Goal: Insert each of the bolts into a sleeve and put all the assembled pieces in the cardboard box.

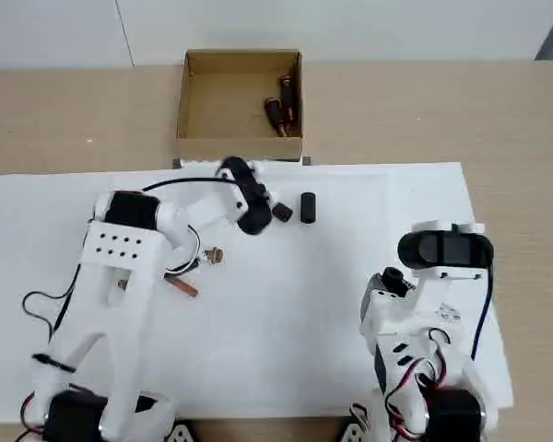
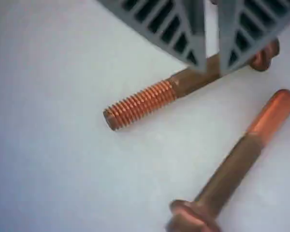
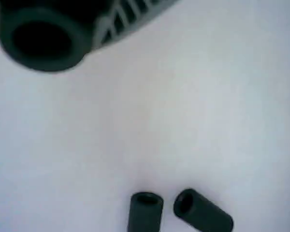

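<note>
Left side: my left arm (image 1: pixel 120 276) stands over the white sheet (image 1: pixel 286 322), well in from the sheet's left edge, with bare paper all along that side. The first bolt (image 2: pixel 140 104) and second bolt (image 2: pixel 232 169) lie on the sheet just beside this arm, close together, left of centre. Middle: a wide bare stretch of sheet between the two arms. The cardboard box (image 1: pixel 181 101) sits on the table (image 1: pixel 55 110) at the sheet's far edge. Its top is open, and the assembled pieces (image 1: pixel 281 109) lie against its right wall. In front of the box on the sheet are the squat sleeve (image 1: pixel 283 212), just beside the black end of my left arm, and the lying sleeve (image 1: pixel 307 207), near it and not touching. Right side: my right arm (image 1: pixel 424 313) is folded near the sheet's right edge, with less spare paper there.

Views: the high view gives the box, the sheet edges and both arms. The left wrist view gives the bolts up close. The first bolt's threaded end is free and its head lies past the fingers. The second bolt lies apart from it, head nearer the camera. The right wrist view gives the open bore of the held sleeve (image 3: pixel 38 43), with the two loose sleeves farther off.

Hands: my left gripper (image 2: pixel 210 60) is narrow, a thin slit between the tips, which sit over the first bolt's plain shank. Can't tell if they touch it. My right gripper (image 3: pixel 53 19) is clamped on the held sleeve.
</note>
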Motion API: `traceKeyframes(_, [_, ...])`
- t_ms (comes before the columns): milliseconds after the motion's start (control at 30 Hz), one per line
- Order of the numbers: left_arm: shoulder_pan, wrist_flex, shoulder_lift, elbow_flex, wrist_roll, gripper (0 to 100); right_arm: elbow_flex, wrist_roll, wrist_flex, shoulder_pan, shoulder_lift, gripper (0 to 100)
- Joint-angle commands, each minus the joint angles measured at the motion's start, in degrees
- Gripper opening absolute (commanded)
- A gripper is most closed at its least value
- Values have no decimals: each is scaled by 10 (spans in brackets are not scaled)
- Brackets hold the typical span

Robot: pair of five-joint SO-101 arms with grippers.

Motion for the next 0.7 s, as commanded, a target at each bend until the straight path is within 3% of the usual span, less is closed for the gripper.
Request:
traceKeyframes(0, [4,-6,25,-27,-60,8,-3,26,-17,2,-4,3])
traceKeyframes(233, [4,-99,79,-28,-83,114,-2,33,-13,0,-4,3])
traceKeyframes(667, [1,-174,176,-28,-121,116,-2,33,-13,1,-4,3])
